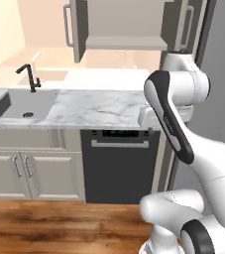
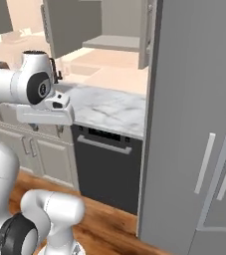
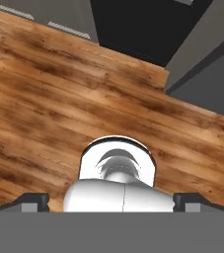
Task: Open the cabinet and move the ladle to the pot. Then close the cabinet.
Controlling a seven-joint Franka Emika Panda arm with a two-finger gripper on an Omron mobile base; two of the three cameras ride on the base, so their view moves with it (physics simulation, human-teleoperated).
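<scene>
The claw (image 3: 111, 200) is wide open, holding nothing; swinging up, the arm might bump the open cabinet (image 1: 119, 25) doors.

Home kitchen, rendered: marble counter (image 1: 99, 106), sink (image 1: 25, 105) with black faucet (image 1: 29, 77), wall cabinet (image 1: 126, 25) standing open, dark appliance (image 1: 120, 166) under the counter, probably a dishwasher, wood floor (image 3: 44, 104).

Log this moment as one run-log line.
cabinet: both doors open | gripper: open, empty, facing wood floor | ladle, pot: unseen
</scene>
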